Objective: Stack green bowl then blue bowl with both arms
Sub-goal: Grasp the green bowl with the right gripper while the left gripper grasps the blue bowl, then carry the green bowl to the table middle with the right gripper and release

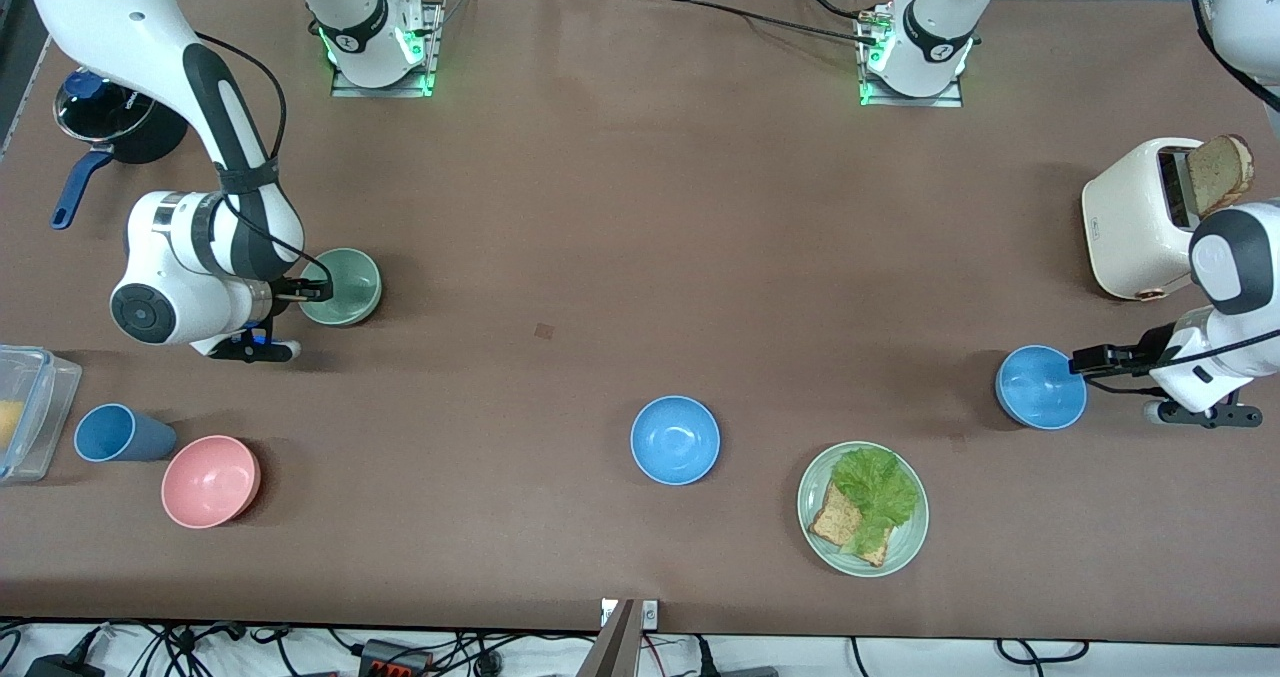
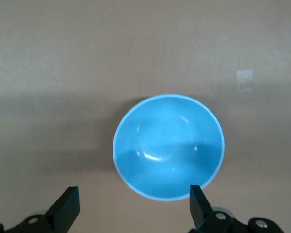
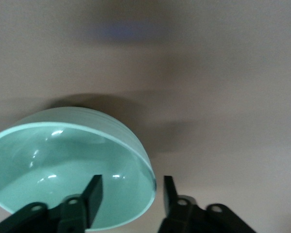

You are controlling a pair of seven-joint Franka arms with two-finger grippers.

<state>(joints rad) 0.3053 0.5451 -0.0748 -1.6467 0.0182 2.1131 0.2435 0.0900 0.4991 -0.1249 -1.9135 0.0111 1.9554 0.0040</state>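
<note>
The right pincer (image 1: 312, 290) is sitting at mid-left of the front view, its fingers straddling the rim of the green bowl (image 1: 342, 286): in the right wrist view one finger (image 3: 92, 193) is inside the bowl (image 3: 70, 172), the other outside, with a wide gap between them and the rim in it; whether they are pressing it I cannot tell. The left pincer (image 1: 1082, 362) is hanging at mid-right over the edge of a blue bowl (image 1: 1040, 387), fingers (image 2: 198, 204) spread wide with nothing between them. A second blue bowl (image 1: 675, 439) is resting at lower centre with bare counter (image 1: 600, 237) around it.

A toaster (image 1: 1140, 219) with a bread slice (image 1: 1220, 173) is standing just above the left arm's wrist. A green plate (image 1: 905, 547) of lettuce and toast is lying at lower right. A pink bowl (image 1: 210, 480), blue cup (image 1: 118, 434) and clear container (image 1: 35, 412) are crowding the lower left, and a dark pot (image 1: 115, 117) is sitting at upper left. No writing is readable.
</note>
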